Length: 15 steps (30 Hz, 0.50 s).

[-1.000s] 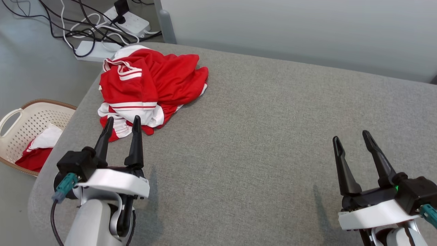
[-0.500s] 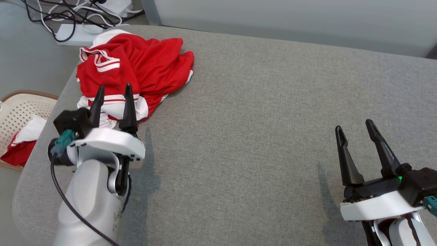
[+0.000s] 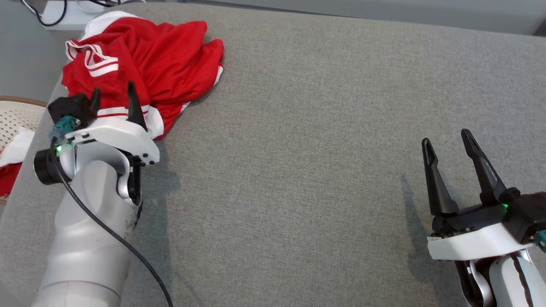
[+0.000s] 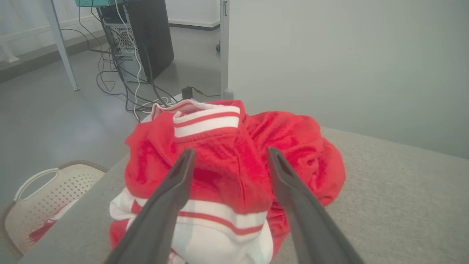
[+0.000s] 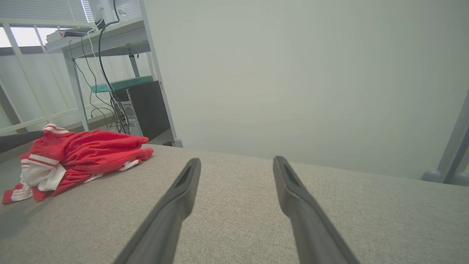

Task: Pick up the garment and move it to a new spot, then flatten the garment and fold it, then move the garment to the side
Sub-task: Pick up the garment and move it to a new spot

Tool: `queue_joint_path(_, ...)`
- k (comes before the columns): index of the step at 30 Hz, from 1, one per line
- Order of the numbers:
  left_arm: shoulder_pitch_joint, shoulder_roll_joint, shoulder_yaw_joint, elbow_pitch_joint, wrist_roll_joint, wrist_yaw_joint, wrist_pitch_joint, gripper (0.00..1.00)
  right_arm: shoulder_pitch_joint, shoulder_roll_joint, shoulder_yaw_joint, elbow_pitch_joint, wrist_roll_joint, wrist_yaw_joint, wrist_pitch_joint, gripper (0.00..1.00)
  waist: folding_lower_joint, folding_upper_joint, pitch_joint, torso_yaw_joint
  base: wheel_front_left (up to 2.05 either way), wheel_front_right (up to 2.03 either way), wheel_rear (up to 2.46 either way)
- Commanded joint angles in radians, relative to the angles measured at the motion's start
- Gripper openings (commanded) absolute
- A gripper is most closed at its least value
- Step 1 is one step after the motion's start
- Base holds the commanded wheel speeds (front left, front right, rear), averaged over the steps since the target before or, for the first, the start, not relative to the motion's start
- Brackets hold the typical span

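Simply white-striped red garment (image 3: 162, 55) on grey surface (image 3: 320, 128)

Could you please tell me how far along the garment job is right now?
Done: nothing yet; the red garment lies crumpled at the far left corner of the grey surface. In hand: the left claw hovers open at the garment's near edge, not gripping it; the right claw hangs open over bare surface. Left: grasp, move, flatten, fold, set aside.
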Motion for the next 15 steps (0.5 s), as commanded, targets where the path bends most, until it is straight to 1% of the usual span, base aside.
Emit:
queue_joint_path(1, -0.035, 0.045, 0.024, -0.002, 0.009, 0.011, -0.006, 1.00, -0.019, -0.002, 0.028, -0.032, -0.002, 0.007, -0.012, 1.00, 0.0000, 0.0000, 0.012, -0.007, 0.00, 0.00, 0.00)
queue_joint_path(5, -0.063, 0.056, 0.021, 0.067, 0.017, 0.027, -0.006, 1.00, -0.024, -0.002, 0.026, -0.033, 0.002, 0.007, -0.012, 1.00, 0.0000, 0.0000, 0.023, -0.012, 0.00, 0.00, 0.00)
queue_joint_path(8, -0.078, 0.058, 0.019, 0.110, 0.016, 0.027, -0.006, 1.00, -0.027, -0.003, 0.026, -0.034, 0.004, 0.007, -0.012, 1.00, 0.0000, 0.0000, 0.027, -0.014, 0.00, 0.00, 0.00)
queue_joint_path(10, -0.086, 0.061, 0.018, 0.115, 0.019, 0.031, -0.006, 1.00, -0.030, -0.003, 0.026, -0.034, 0.005, 0.007, -0.012, 1.00, 0.0000, 0.0000, 0.029, -0.014, 0.00, 0.00, 0.00)
queue_joint_path(11, -0.087, 0.062, 0.018, 0.115, 0.020, 0.032, -0.006, 0.53, -0.031, -0.003, 0.027, -0.034, 0.005, 0.007, -0.012, 1.00, 0.0000, 0.0000, 0.030, -0.014, 0.00, 0.00, 0.00)
queue_joint_path(12, -0.088, 0.064, 0.015, 0.109, 0.024, 0.032, -0.006, 0.00, -0.032, -0.003, 0.028, -0.033, 0.004, 0.007, -0.012, 1.00, 0.0000, 0.0000, 0.031, -0.014, 0.00, 0.00, 0.00)
queue_joint_path(15, -0.081, 0.066, 0.010, 0.086, 0.033, 0.027, -0.006, 0.00, -0.034, -0.002, 0.030, -0.032, 0.004, 0.007, -0.012, 1.00, 0.0000, 0.0000, 0.030, -0.015, 0.00, 0.00, 0.00)
